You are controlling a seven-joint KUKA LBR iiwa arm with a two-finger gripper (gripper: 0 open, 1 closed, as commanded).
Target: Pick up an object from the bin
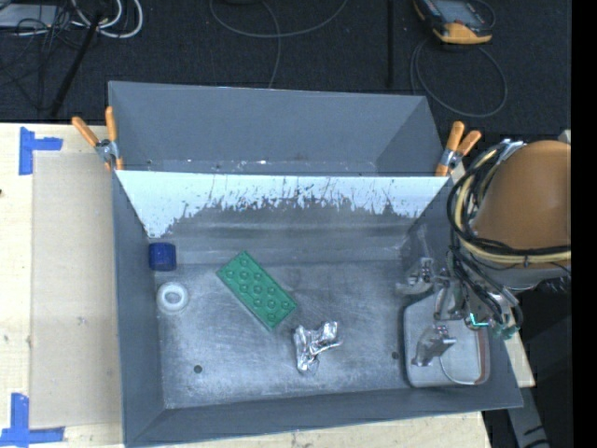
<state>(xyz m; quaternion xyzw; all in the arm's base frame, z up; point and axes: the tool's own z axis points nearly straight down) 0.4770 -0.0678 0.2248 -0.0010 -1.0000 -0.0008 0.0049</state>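
Claw (428,314) over flat grey pad (463,368) (far right).

Green studded brick (256,290), blue cap (161,256), white ring (173,298), silver foil (315,343), grey bin (280,138)

light comes from above. a pale, bright band glares across the far wall of the bin (280,133) at 12 o'clock, streaked along its lower edge. the floor is evenly lit, shaded at 3 o'clock under the orange cover (527,194), which shows a soft sheen.
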